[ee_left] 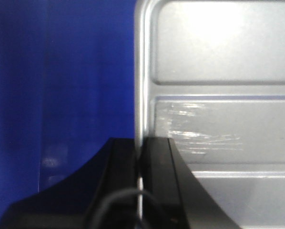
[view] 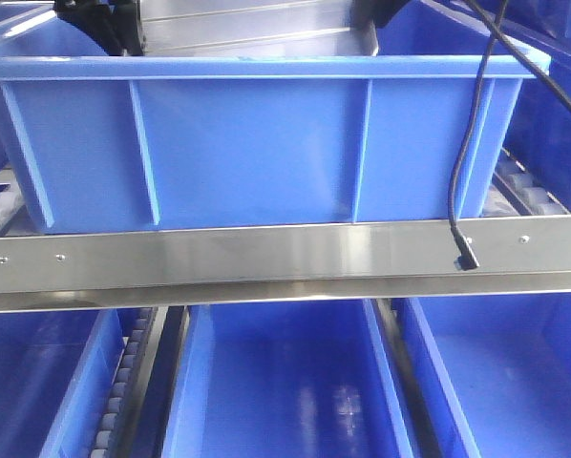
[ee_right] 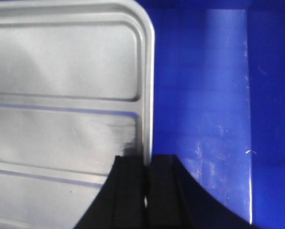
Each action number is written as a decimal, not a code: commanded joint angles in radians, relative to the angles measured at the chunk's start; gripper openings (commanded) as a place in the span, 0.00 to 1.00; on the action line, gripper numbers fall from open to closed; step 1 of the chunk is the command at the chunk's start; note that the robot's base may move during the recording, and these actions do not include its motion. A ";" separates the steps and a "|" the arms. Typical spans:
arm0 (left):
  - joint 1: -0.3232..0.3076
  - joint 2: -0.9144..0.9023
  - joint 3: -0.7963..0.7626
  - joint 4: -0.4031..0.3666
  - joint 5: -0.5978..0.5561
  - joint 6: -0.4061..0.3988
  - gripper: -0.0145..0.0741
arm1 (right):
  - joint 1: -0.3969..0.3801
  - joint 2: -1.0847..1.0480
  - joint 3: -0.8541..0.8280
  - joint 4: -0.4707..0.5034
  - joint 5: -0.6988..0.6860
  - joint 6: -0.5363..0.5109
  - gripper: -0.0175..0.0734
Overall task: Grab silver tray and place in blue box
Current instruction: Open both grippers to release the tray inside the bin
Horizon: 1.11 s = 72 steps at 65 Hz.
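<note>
Tray (view: pixel 257 29) sits just above the box (view: pixel 257 143), at 12 o'clock in the front view. It should go down flat and slow, both sides level, and land on the blue floor before letting go. Left tool (ee_left: pixel 140 162) pinches the tray's left rim. Right tool (ee_right: pixel 146 176) pinches the right rim. Both arms reach down into the box from above.

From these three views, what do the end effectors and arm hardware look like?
Both end effectors, left and right, have matte black, flat-sided fingers that flare wider toward the base. A thin black cable arcs across the left one's base. In the front view, only dark arm parts show, and a black cable hangs down, ending in a small plug.
</note>
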 commanded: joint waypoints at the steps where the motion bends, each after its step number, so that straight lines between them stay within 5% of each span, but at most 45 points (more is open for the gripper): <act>1: -0.031 -0.056 -0.044 -0.113 -0.155 -0.001 0.16 | 0.026 -0.046 -0.046 0.093 -0.169 -0.009 0.25; 41: -0.031 -0.056 -0.044 -0.106 -0.180 -0.001 0.16 | 0.026 -0.027 -0.046 0.087 -0.172 -0.009 0.27; 51: -0.031 -0.056 -0.044 -0.073 -0.180 -0.001 0.16 | 0.026 -0.027 -0.046 0.087 -0.173 -0.009 0.46; 58: -0.031 -0.056 -0.044 -0.054 -0.178 -0.001 0.29 | 0.026 -0.027 -0.046 0.087 -0.173 -0.009 0.62; 64: -0.031 -0.056 -0.044 -0.056 -0.178 -0.001 0.48 | 0.026 -0.027 -0.046 0.086 -0.172 -0.009 0.65; 72: -0.031 -0.056 -0.044 -0.036 -0.169 -0.003 0.50 | 0.006 -0.027 -0.046 0.079 -0.159 -0.009 0.65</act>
